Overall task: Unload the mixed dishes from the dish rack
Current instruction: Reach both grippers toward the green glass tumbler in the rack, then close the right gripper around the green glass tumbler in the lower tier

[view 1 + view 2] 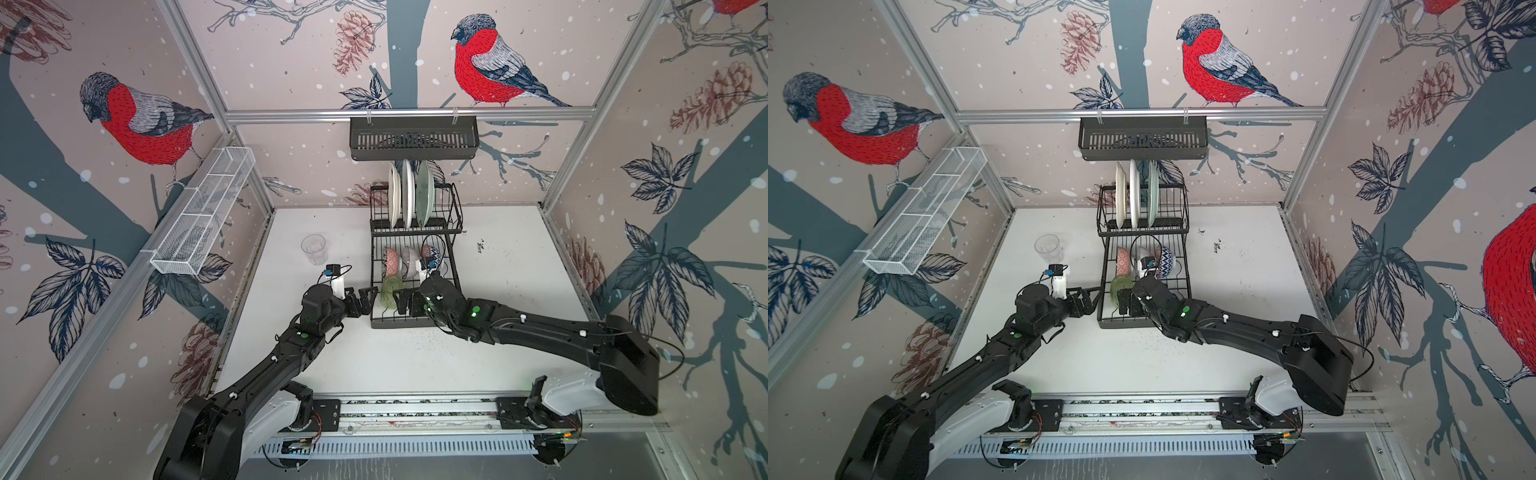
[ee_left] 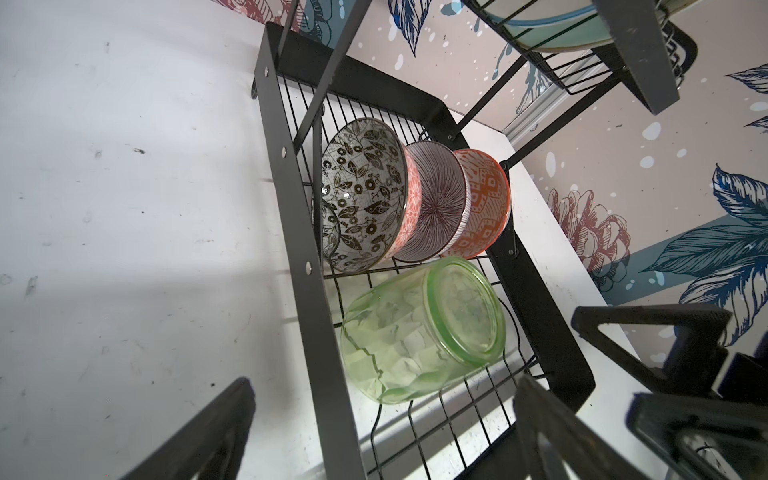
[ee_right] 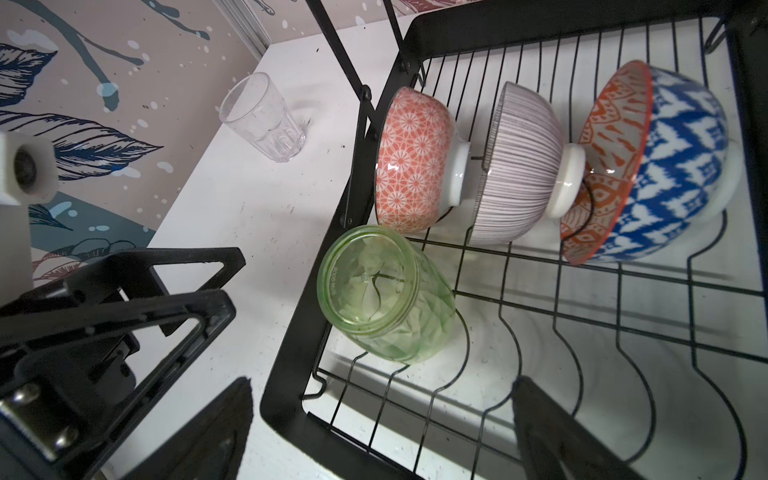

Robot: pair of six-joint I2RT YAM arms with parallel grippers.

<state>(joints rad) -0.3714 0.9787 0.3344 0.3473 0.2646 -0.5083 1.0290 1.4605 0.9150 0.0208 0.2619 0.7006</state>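
Left gripper (image 1: 368, 299): spread wide, empty, beside the dish rack's (image 1: 409, 323) left edge.
Right gripper (image 1: 402, 301): spread wide, empty, over the lower level.
Green glass (image 2: 419, 328): upside down, lower level, between both grippers, touching neither.
Bowls (image 3: 415, 162): on edge, just behind it.
Plates (image 1: 409, 195): upright, upper level.
Clear glass (image 1: 313, 248): upright on table (image 1: 519, 299), left of rack.

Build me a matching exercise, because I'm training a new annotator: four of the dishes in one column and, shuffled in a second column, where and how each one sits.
Things
1. clear glass tumbler
2. green ribbed drinking glass
3. pale green ceramic plate
4. orange flower-patterned ceramic bowl

Places
A. standing on edge, upper level of the black wire dish rack
B. upright on the white table, outside the rack
C. tipped on edge, lower level of the rack
D. standing upside down, lower level of the rack

Pairs: 1-B, 2-D, 3-A, 4-C
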